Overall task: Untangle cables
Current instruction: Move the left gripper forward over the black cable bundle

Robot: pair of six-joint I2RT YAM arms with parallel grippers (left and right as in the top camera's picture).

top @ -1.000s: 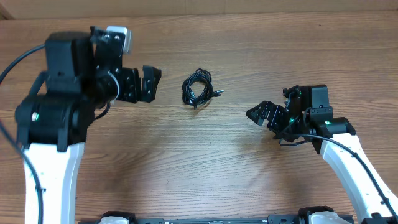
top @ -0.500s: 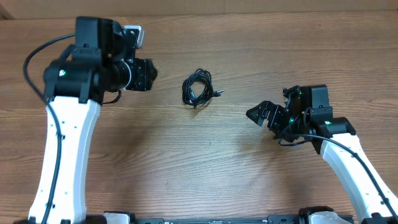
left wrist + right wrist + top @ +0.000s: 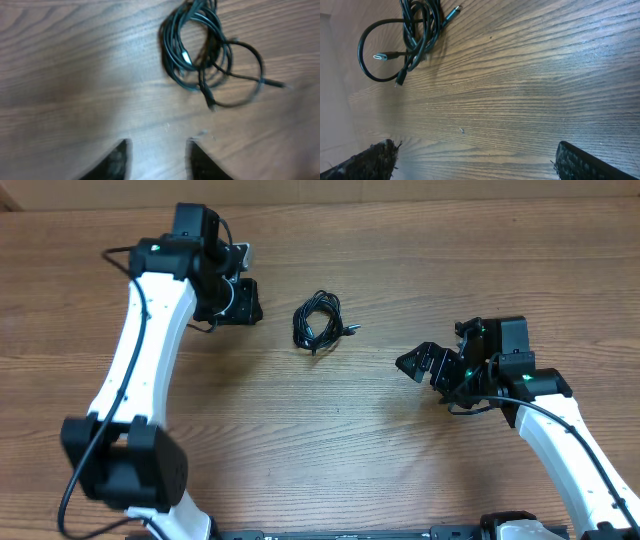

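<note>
Lying untouched: one tangled bunch of cables (image 3: 318,323); left tool (image 3: 157,150) parted, right tool (image 3: 475,152) wide.

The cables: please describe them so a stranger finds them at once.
On the wooden table, look between the left claw and the right claw. The cables lie there, a small black coil with loose plug ends, touching neither claw.
</note>
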